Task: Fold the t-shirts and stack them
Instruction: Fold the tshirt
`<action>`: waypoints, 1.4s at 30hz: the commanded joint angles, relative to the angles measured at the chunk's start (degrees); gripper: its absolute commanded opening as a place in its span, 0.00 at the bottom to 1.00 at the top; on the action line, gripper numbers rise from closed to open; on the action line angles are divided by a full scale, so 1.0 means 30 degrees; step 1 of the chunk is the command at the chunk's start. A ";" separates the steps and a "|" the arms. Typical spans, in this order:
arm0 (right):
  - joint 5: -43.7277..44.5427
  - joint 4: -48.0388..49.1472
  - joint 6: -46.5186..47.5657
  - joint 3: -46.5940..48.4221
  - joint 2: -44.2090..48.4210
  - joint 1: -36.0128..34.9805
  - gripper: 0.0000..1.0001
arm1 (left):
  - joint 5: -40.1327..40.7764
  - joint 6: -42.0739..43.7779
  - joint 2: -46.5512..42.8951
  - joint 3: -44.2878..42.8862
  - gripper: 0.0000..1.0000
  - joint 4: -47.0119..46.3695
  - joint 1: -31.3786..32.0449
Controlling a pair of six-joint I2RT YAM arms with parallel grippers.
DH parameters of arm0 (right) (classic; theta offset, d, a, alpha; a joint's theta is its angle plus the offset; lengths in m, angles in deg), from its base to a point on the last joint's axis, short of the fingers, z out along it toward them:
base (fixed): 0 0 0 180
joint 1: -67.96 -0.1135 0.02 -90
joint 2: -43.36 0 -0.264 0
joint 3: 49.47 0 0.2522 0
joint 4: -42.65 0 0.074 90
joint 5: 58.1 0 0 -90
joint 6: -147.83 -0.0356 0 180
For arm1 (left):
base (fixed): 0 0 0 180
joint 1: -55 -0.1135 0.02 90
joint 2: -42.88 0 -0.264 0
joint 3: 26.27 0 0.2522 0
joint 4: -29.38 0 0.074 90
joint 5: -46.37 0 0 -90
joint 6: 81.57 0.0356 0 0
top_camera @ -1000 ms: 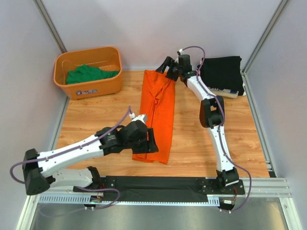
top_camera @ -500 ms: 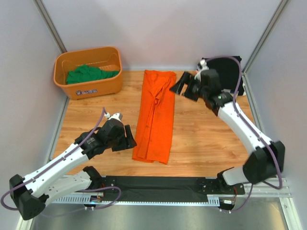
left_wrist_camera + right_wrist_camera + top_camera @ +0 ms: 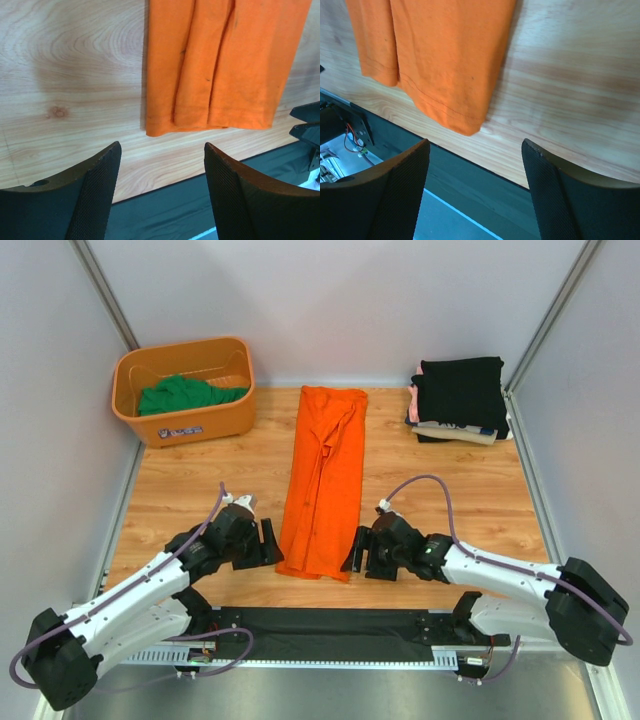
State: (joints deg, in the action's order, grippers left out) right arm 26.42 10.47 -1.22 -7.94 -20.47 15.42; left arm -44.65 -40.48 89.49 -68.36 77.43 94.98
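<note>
A bright orange t-shirt lies folded into a long strip down the middle of the wooden table; its near hem shows in the left wrist view and the right wrist view. My left gripper is open and empty beside the hem's left corner. My right gripper is open and empty beside the hem's right corner. A green t-shirt lies in the orange basket. A black t-shirt tops a folded stack at the back right, with pale ones under it.
The basket stands at the back left. A dark mat runs along the table's near edge, also seen in the left wrist view. Grey walls and metal frame posts close in the table on three sides.
</note>
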 commanded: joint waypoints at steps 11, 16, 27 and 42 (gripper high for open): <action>0.0507 0.4935 -0.1792 -0.0643 -0.3858 -0.0799 0.51 | -0.1183 -0.0542 0.1367 0.2296 0.72 -0.3866 -0.0350; 0.0477 0.5317 -0.1851 -0.1111 -0.4152 -0.0829 0.31 | -0.1624 -0.1217 0.1572 0.3233 0.70 -0.4980 -0.0351; 0.0477 0.5318 -0.1588 -0.1288 -0.4299 -0.0770 0.08 | -0.1594 -0.1394 0.3241 0.3762 0.45 -0.6885 -0.0350; 0.1796 -0.1503 -0.1791 -0.1932 0.2811 -0.1852 0.00 | -0.1687 -0.3617 -0.0211 0.2885 0.00 -0.3961 0.2515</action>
State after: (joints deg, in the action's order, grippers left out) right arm 28.96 14.86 -6.00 -14.04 -17.69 11.93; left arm -51.09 -47.82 92.09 -57.76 60.95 99.29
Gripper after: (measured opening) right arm 0.013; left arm 0.009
